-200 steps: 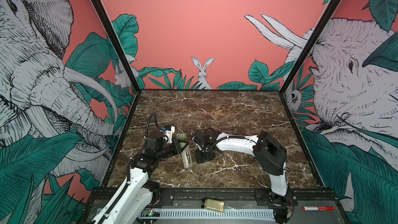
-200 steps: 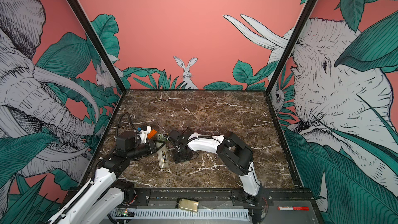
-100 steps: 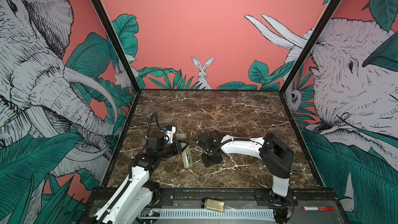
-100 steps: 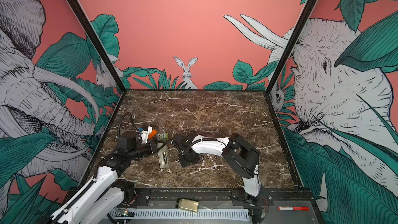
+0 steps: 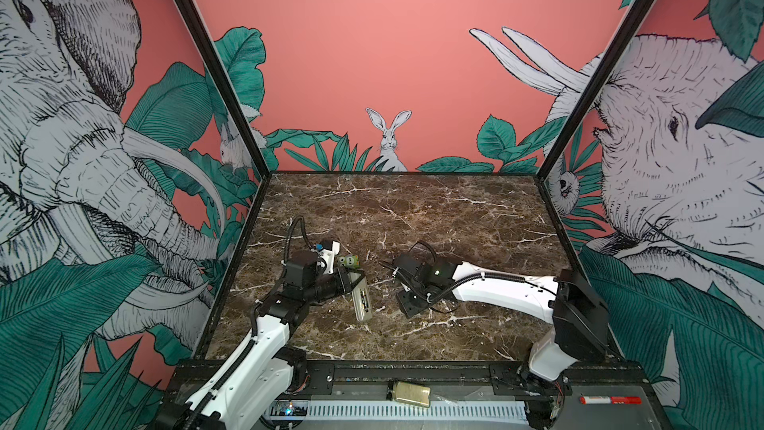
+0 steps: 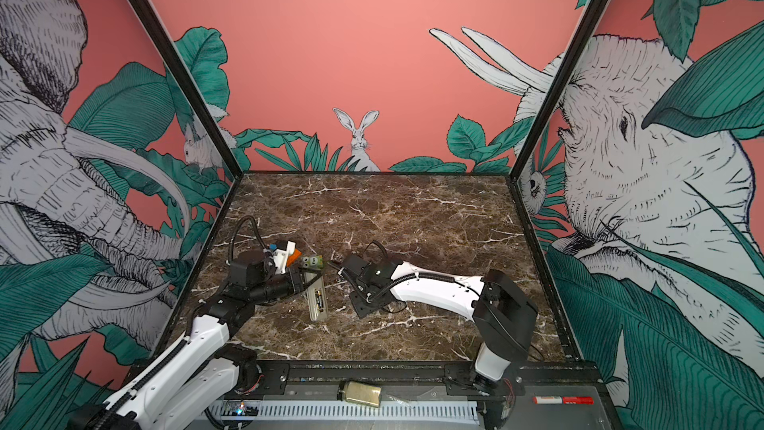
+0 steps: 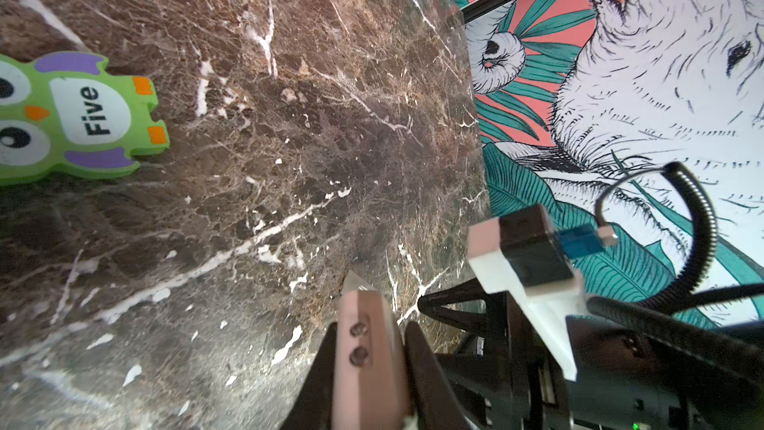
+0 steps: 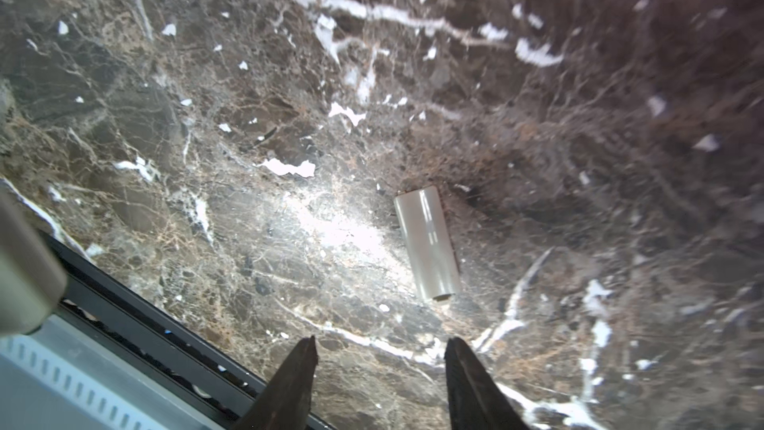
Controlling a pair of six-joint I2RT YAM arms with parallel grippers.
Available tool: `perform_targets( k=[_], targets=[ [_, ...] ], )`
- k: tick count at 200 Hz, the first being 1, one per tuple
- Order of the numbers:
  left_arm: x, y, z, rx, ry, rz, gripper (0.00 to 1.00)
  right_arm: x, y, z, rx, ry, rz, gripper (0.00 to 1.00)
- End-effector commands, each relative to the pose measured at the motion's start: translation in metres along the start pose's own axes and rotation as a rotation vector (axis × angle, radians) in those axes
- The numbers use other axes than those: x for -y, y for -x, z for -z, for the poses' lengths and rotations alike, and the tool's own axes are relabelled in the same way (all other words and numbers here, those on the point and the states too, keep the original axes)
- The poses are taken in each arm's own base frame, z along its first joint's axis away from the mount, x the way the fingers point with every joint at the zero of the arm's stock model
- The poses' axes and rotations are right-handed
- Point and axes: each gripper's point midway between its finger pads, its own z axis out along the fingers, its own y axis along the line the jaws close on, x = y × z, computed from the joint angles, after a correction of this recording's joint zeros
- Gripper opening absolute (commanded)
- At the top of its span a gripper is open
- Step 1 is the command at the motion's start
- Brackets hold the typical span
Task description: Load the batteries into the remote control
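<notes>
Gripping the remote, left hand clenches; right hand hangs released (wrist-only: perhaps lid).

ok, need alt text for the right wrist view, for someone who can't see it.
A small grey-beige curved cover lies on the dark marble table, just ahead of the right gripper, whose two dark fingertips stand apart with nothing between them. A grey slotted cable duct shows past the table's black edge.

The word "Five" is printed in black on the white belly of the green owl-shaped block. No other text is legible.
</notes>
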Motion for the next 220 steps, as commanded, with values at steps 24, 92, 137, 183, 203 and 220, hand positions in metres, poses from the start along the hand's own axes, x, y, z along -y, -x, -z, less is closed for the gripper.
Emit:
perform_targets(
  k=[24, 92, 137, 183, 203, 220],
  targets=[
    [0.014, 0.005, -0.012, 0.025, -0.080, -0.028, 0.00, 0.010, -0.005, -0.013, -0.042, -0.068, 0.149, 0.57],
    [0.014, 0.006, -0.018, 0.015, -0.079, -0.026, 0.00, 0.017, -0.008, -0.030, -0.101, -0.086, 0.236, 0.61],
    [0.014, 0.007, -0.018, 0.016, -0.078, -0.025, 0.00, 0.020, -0.009, -0.045, -0.147, -0.082, 0.229, 0.59],
    [0.016, 0.008, -0.020, 0.001, -0.077, -0.036, 0.00, 0.024, -0.010, -0.049, -0.168, -0.070, 0.203, 0.57],
    [0.016, 0.008, -0.021, 0.001, -0.076, -0.038, 0.00, 0.028, -0.012, -0.050, -0.182, -0.071, 0.187, 0.56],
    [0.016, 0.009, -0.021, -0.001, -0.079, -0.038, 0.00, 0.028, -0.014, -0.051, -0.193, -0.064, 0.180, 0.56]
  ],
)
